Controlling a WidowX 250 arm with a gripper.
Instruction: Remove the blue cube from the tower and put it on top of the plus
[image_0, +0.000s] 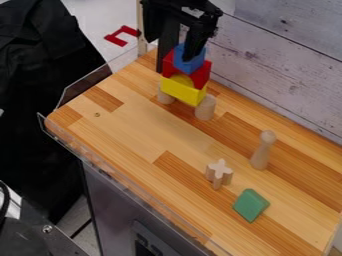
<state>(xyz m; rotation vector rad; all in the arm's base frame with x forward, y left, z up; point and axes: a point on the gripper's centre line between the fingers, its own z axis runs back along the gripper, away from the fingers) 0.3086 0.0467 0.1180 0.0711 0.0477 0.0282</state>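
Lifting and placing both remain: the open claw (176, 64) straddles the blue cube (182, 64) on its tower (185, 91), well apart from the plus (218, 171).

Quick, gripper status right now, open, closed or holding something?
Gripper: at the blue cube on the tower; it's open, not closed on it.

Room between tower (182, 90) and plus (218, 172), peg (262, 151) alongside

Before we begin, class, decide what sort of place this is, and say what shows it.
Probably a robotics lab: a black claw over a wooden worktop, with a toy-block tower.
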